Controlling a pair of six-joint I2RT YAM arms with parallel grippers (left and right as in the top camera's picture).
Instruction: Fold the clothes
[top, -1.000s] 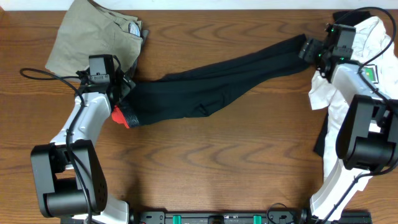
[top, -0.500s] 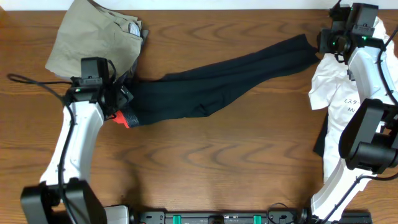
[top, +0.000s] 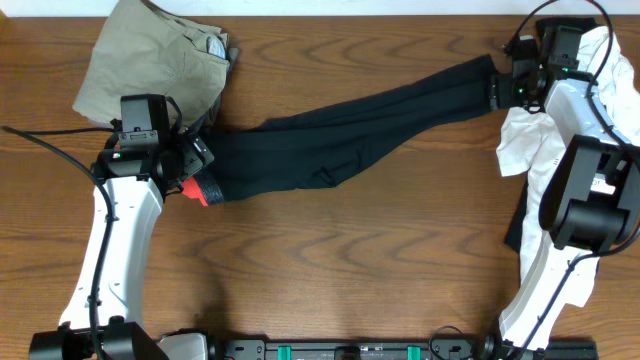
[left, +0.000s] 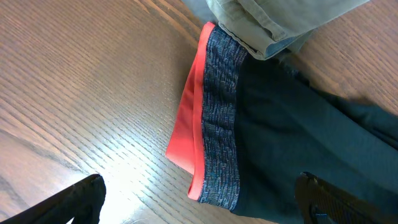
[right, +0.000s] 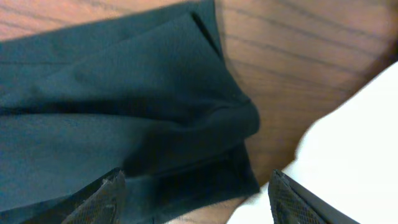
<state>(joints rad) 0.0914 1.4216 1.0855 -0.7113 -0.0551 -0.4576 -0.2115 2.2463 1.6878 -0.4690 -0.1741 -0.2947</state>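
One pair of black trousers (top: 340, 135), outstretched

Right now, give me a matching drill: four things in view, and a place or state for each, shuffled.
1 black trousers
2 khaki trousers
3 white T-shirt
4 left claw

A far left corner
B open, over the waistband
C stretched across the middle
D far right edge

Pairs: 1-C, 2-A, 3-D, 4-B
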